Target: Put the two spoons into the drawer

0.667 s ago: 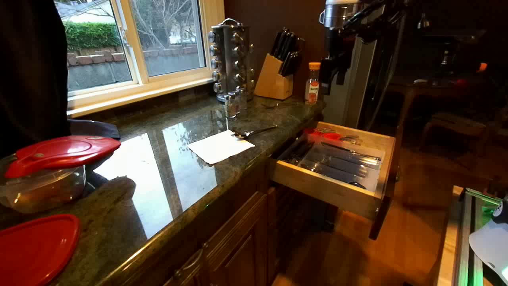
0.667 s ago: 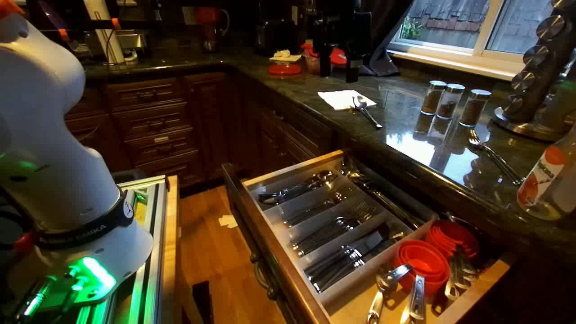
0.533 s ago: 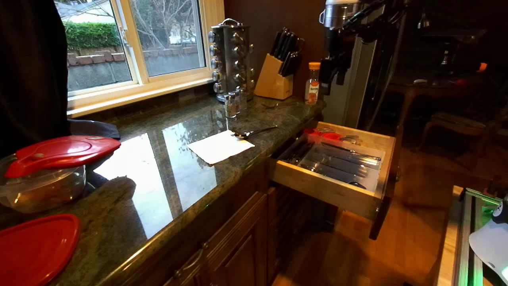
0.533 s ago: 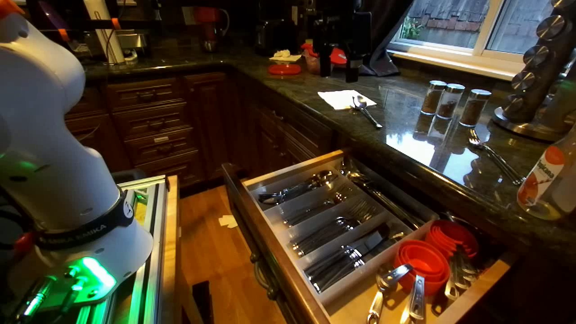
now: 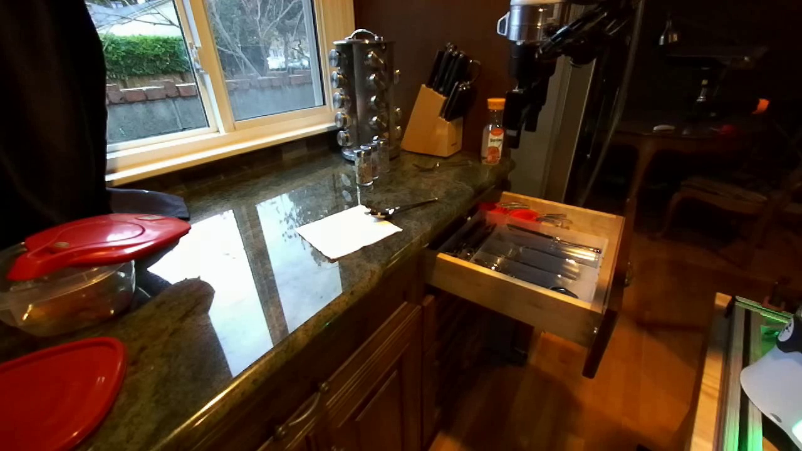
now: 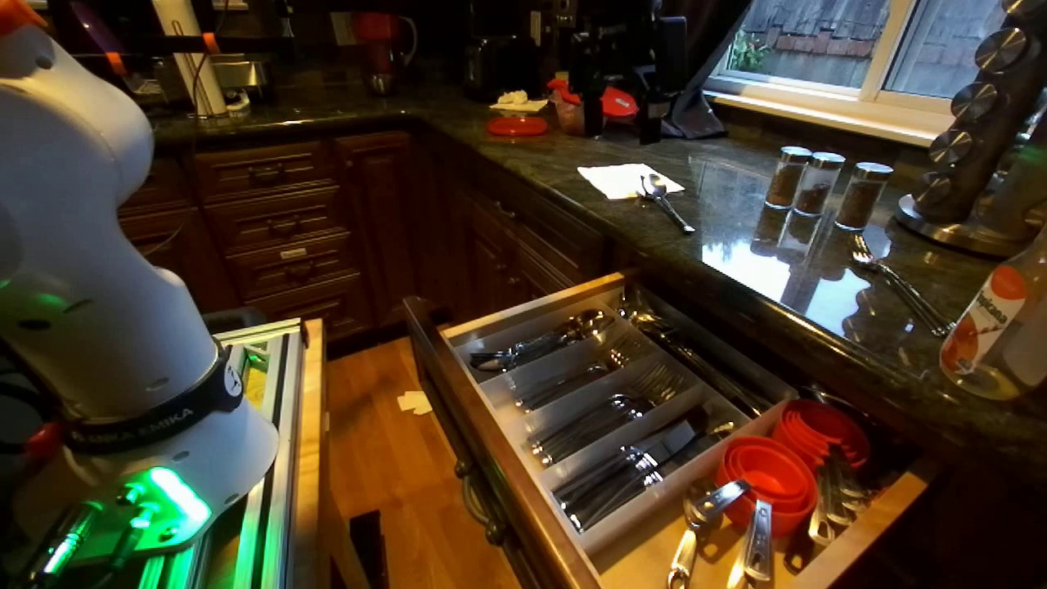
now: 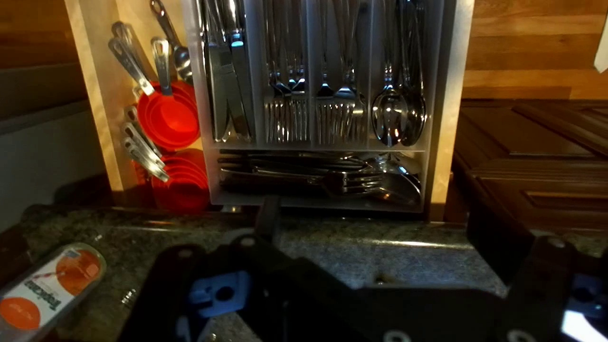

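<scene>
A silver spoon (image 6: 669,206) lies with its bowl on a white paper towel (image 6: 604,182) and its handle on the dark counter; the spoon also shows in an exterior view (image 5: 407,207). I cannot tell whether a second spoon lies under it. The drawer (image 5: 514,293) stands pulled out, with its dark front (image 6: 491,446) and divided cutlery tray. In the wrist view the drawer (image 7: 455,114) lies beyond my fingers, with spoons (image 7: 389,114) in its right compartment. My gripper (image 7: 377,232) is open and empty above the counter edge; it shows dark in both exterior views (image 5: 521,122), (image 6: 622,123).
Forks (image 6: 896,282) lie on the counter near a juice bottle (image 6: 986,327). Several spice jars (image 6: 818,184), a spice rack (image 5: 365,94) and a knife block (image 5: 432,122) stand behind. Red measuring cups (image 6: 769,483) are in the drawer. A red-lidded bowl (image 5: 75,275) is on the counter.
My gripper has shifted slightly, a little to the left in an exterior view and slightly tilted in the other. The spoon, forks and drawer have not moved.
</scene>
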Robot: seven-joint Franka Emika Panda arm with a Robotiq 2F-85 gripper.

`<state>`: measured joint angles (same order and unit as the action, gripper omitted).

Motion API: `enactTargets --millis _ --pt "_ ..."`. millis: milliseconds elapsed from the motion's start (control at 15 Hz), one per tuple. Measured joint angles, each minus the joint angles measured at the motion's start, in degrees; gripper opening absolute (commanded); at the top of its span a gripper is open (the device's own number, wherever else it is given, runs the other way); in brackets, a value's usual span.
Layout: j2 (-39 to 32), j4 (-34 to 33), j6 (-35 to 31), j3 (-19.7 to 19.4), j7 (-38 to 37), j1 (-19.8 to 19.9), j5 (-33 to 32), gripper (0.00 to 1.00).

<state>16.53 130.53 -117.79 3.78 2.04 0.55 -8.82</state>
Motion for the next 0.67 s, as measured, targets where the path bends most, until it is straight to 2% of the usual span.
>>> enactTargets --millis 667 --pt "-18.43 -17.00 -2.34 0.48 27.27 -4.52 2.09 1.00"
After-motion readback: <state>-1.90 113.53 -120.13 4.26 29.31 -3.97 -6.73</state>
